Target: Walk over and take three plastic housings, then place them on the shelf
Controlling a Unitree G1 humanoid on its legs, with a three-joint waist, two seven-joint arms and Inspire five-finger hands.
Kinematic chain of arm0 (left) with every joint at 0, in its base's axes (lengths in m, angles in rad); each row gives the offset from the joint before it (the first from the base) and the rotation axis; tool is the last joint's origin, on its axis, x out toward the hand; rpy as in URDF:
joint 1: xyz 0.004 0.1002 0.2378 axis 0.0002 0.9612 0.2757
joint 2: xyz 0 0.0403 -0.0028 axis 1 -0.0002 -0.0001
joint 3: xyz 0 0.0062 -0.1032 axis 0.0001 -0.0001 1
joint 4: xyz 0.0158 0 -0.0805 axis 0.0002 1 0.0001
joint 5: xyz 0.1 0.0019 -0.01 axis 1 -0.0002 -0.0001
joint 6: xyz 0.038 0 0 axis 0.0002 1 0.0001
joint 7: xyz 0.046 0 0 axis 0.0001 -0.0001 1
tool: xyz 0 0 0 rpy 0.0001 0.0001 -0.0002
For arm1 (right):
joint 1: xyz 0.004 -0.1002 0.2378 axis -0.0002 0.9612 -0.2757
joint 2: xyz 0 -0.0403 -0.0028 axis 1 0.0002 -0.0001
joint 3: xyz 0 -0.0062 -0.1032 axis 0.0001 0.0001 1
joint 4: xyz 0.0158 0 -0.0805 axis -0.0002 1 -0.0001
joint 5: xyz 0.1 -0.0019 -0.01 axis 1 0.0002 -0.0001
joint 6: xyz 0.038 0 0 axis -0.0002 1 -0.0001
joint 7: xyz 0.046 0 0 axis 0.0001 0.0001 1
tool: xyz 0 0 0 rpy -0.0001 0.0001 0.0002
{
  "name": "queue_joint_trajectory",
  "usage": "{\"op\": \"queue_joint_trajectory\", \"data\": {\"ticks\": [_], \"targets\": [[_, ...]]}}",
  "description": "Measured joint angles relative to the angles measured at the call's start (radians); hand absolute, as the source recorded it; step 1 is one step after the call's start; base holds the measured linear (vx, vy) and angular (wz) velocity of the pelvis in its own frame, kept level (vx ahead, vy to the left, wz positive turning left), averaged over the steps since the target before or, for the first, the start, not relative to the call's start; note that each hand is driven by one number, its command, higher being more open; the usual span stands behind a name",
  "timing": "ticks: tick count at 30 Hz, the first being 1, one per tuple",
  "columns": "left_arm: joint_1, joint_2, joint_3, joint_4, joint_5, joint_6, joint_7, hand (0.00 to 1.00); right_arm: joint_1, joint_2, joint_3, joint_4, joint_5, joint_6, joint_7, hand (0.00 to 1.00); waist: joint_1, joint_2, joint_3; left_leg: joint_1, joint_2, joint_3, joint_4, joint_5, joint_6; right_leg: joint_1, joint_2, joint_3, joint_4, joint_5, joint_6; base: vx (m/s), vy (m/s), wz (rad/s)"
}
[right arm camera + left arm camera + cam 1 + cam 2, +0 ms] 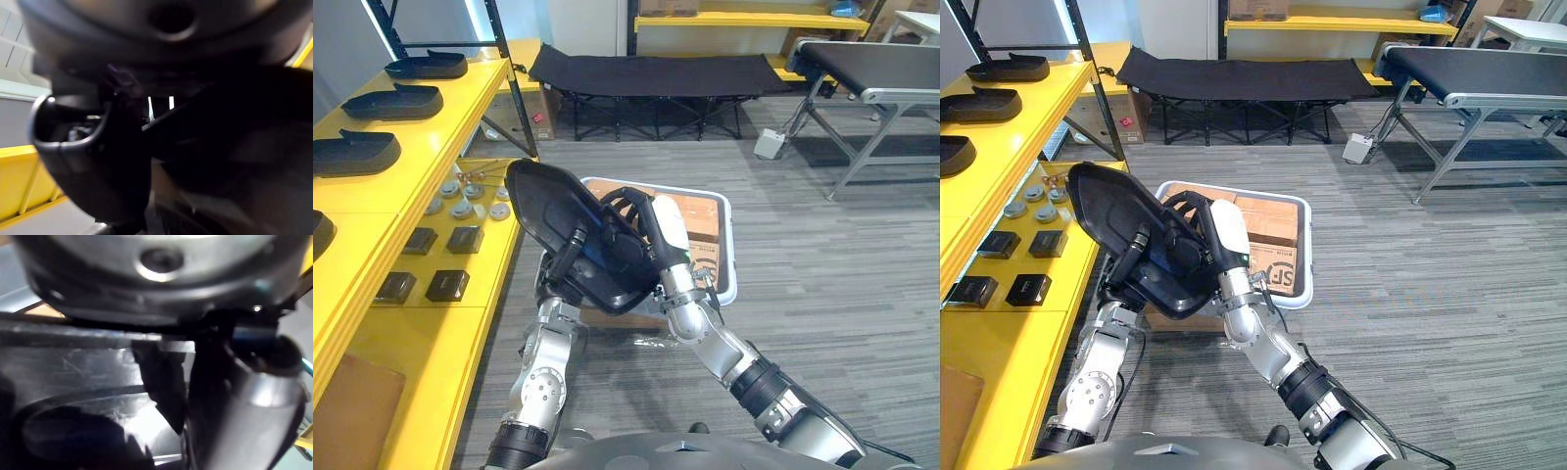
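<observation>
While facing striped grey carpet: long glossy yellow shelf (460, 103) down the left side, with smooth, shallow, boat-shaped black plastic housings (393, 101) in a row on its top level. Farther back, low black fabric cot (646, 73) on folding legs; beside it, flat black conveyor belt (881, 64) on a grey frame. Nearer, rounded white bin filled with brown cardboard boxes. Above the bin, tilted, one large glossy black housing (543, 201), gripped from both sides: left hand (566, 257) with fingers curled round its lower rim, right hand (641, 240) curled over the opposite rim. Small square black boxes (465, 238) and round grey discs (462, 208) on the lower shelf level.
</observation>
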Motion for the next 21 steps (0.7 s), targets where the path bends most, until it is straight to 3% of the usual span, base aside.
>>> {"op": "queue_joint_trajectory", "data": {"ticks": [7,12,16,21], "targets": [[-0.021,-0.02,0.006,-0.016,0.048,-0.09,0.039,0.0,0.082,0.0,0.029,-0.078,0.028,-0.037,-0.016,1.0,-0.004,-0.004,0.0,0.002,0.001,0.002,0.001,-0.001,-0.001,0.0,0.001,0.0,0.0,-0.002,-0.003,0.0,0.0,0.0],[-0.023,-0.041,0.048,-0.118,0.236,-0.172,0.134,0.0,0.121,0.003,0.028,-0.201,0.105,-0.043,-0.025,1.0,-0.012,-0.009,0.001,0.004,0.001,0.005,0.001,-0.002,0.0,0.0,0.001,0.004,0.0,-0.002,-0.003,0.0,0.0,-0.01],[-0.027,-0.049,0.14,-0.167,0.438,-0.221,0.23,0.0,0.149,0.035,-0.095,-0.331,0.197,-0.046,-0.022,1.0,-0.017,-0.009,0.002,0.021,0.001,0.018,0.002,-0.006,0.0,0.007,0.002,0.018,0.0,-0.001,-0.002,0.0,0.005,-0.09],[-0.004,-0.05,0.269,-0.213,0.674,-0.232,0.364,0.0,0.269,0.029,-0.309,-0.435,0.333,-0.05,-0.001,1.0,-0.027,-0.013,0.015,0.038,0.001,0.041,0.016,-0.035,0.007,0.012,0.0,0.035,-0.005,-0.015,-0.002,-0.01,0.051,-0.12]]}}
